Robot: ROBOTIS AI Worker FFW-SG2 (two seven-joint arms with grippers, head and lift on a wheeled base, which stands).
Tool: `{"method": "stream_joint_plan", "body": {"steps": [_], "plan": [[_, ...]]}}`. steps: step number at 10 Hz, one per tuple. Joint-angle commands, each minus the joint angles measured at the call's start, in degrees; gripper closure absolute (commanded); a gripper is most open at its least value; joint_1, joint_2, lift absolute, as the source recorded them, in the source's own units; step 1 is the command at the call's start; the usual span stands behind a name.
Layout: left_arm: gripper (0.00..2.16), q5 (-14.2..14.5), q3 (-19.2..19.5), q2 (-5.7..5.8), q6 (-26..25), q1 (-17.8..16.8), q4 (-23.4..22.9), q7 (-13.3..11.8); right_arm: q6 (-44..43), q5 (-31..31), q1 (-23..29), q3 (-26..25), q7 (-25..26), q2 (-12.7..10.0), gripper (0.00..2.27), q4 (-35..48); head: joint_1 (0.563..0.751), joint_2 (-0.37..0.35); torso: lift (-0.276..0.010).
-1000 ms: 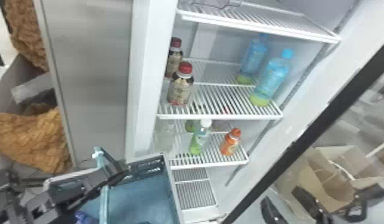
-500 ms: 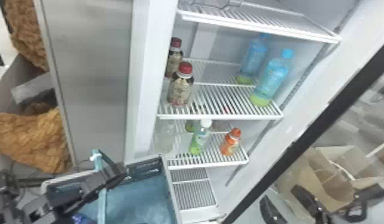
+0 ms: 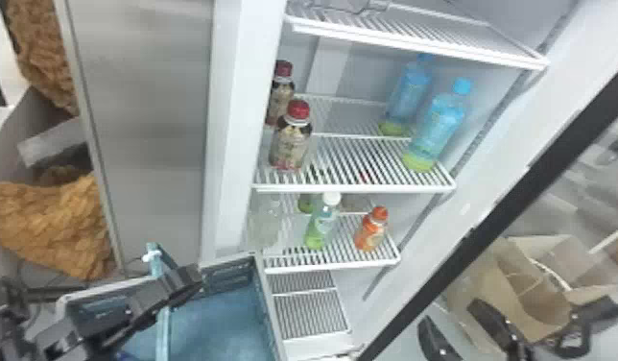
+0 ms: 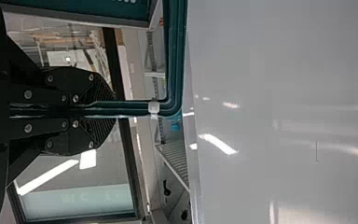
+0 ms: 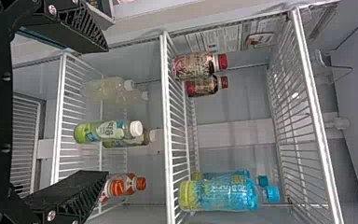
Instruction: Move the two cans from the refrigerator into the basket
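My left gripper is at the blue basket in the head view. In the left wrist view this gripper is shut on the basket's handle. The right wrist view has my right gripper open in front of the refrigerator shelves, nothing between its fingers; the lower one overlaps orange bottles. Green bottles with white caps and clear ones share that shelf. Red-capped brown bottles and blue bottles stand on the shelf above.
The basket stands left of the refrigerator's lower shelves. A steel side panel rises behind it. At the right runs the glass door's black frame, with a cardboard box and dark curved shapes beyond its edge.
In the head view, the basket and my left gripper have shifted slightly down and left, the gripper still on the handle. The bottles stand where they were.
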State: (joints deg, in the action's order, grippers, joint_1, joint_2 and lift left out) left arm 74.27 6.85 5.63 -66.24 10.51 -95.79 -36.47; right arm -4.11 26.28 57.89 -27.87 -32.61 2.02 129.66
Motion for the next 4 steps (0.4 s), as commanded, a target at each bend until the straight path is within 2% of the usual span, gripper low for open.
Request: {"method": "stream_joint_plan", "body": {"steps": [1, 4], "plan": [[1.19, 0.0, 0.0, 0.0, -0.1, 0.0, 0.0, 0.0, 0.2, 0.0, -0.1, 0.1, 0.0, 0.0, 0.11, 0.1, 0.695, -0.35, -0.031], [1.19, -0.1, 0.0, -0.09, -0.1, 0.0, 0.0, 0.0, 0.5, 0.0, -0.2, 0.2, 0.0, -0.1, 0.11, -0.1, 0.695, -0.35, -0.031]]}}
